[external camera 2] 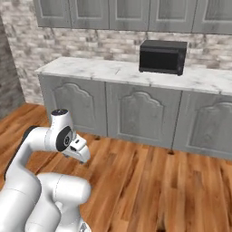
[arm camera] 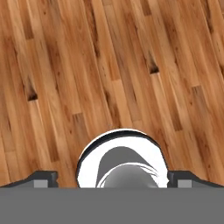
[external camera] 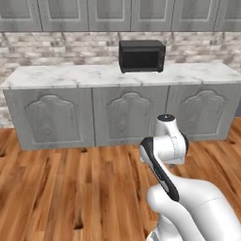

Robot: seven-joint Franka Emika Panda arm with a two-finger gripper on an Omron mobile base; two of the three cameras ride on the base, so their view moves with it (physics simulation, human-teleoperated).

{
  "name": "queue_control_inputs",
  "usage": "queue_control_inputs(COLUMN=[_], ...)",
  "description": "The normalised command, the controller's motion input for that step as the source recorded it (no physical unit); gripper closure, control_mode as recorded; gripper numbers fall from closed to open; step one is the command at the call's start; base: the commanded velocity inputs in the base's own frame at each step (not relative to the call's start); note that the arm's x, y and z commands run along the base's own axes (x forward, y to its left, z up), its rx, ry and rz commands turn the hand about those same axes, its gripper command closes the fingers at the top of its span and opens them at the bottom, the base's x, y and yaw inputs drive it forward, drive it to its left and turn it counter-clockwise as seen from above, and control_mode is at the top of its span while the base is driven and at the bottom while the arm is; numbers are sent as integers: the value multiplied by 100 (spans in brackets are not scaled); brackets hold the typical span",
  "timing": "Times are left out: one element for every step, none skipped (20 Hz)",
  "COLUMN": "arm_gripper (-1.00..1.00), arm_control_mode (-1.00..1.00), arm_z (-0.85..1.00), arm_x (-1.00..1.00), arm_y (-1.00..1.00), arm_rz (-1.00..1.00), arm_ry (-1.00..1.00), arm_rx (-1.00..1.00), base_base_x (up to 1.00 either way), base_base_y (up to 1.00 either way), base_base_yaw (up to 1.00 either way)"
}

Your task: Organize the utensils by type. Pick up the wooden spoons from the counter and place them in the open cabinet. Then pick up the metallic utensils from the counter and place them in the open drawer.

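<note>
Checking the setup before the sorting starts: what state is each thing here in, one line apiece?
counter: no utensils visible on its top from here.
black oven: door shut, standing on the counter.
lower cabinet doors: all shut.
upper cabinet doors: shut.
gripper: fingers wide apart, holding nothing, facing the wooden floor.

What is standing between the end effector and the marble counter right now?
Nothing solid that shows. The end effector, its fingers wide open, points down at bare wooden floor, and open floor lies between the arm and the counter carrying the black oven. No utensils can be made out on it from here.
</note>
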Motion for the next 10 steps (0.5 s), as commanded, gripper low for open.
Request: queue_control_inputs(arm_gripper=[-100,-100,-100,-100,-100,-100,-100,-100,-100,-100], arm_control_mode=[100,100,100,100,100,100,100,100,100,100], arm_z=[0,0,0,0,0,0,0,0,0,0], arm_x=[0,0,0,0,0,0,0,0,0,0], arm_y=[0,0,0,0,0,0,0,0,0,0], arm_rz=[0,0,0,0,0,0,0,0,0,0], arm_ry=[0,0,0,0,0,0,0,0,0,0], arm_rx=[0,0,0,0,0,0,0,0,0,0], base_base_x=[100,100,100,100,100,100,100,100,100,100], base_base_y=[29,30,30,31,31,31,31,32,32,32], base_base_yaw=[-3,-3,-3,-4,-5,-6,-6,-6,-7,-7])
